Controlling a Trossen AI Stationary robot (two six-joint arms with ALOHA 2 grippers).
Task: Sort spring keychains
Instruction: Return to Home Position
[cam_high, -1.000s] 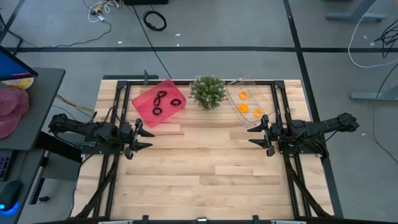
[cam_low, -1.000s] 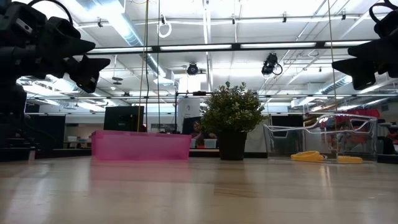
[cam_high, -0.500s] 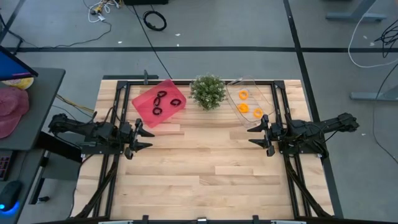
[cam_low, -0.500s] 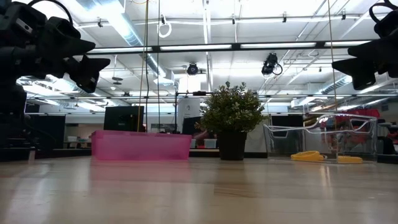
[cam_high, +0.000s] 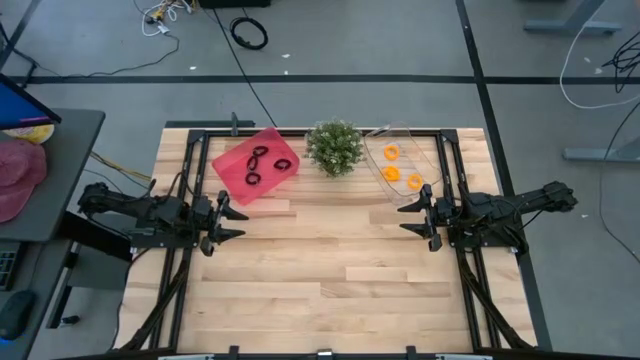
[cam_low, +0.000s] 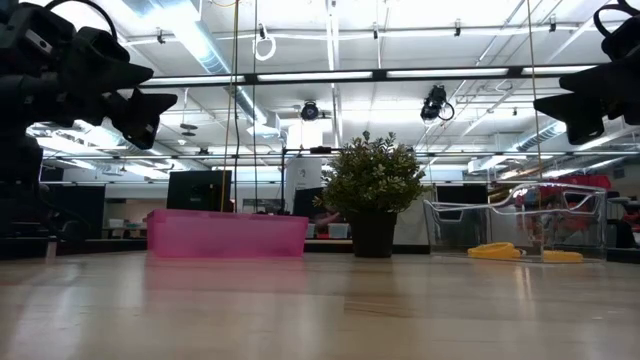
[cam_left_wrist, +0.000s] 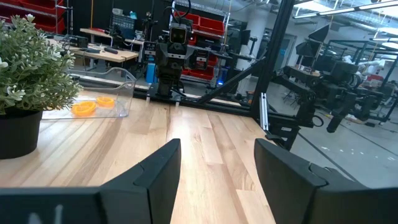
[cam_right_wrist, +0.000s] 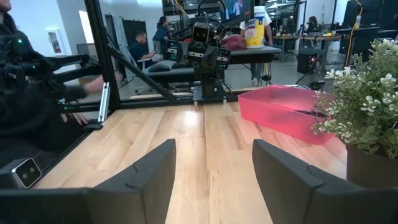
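Note:
Four black spring keychains (cam_high: 262, 165) lie in the pink tray (cam_high: 232, 158) at the table's far left. Three orange-yellow keychains (cam_high: 400, 166) lie in the clear tray (cam_high: 415, 148) at the far right; two of them show in the left wrist view (cam_left_wrist: 91, 105). My left gripper (cam_high: 232, 220) hovers open above the table's left side, just near of the pink tray. My right gripper (cam_high: 410, 217) hovers open at the right side, near the clear tray's front edge. Both hold nothing.
A potted plant (cam_high: 334, 147) stands between the two trays at the far edge. The black frame rails (cam_high: 452, 170) run along the table's sides. Bare wooden tabletop (cam_high: 320, 270) stretches between the arms and toward the near edge. A person sits in the room beyond (cam_right_wrist: 25, 93).

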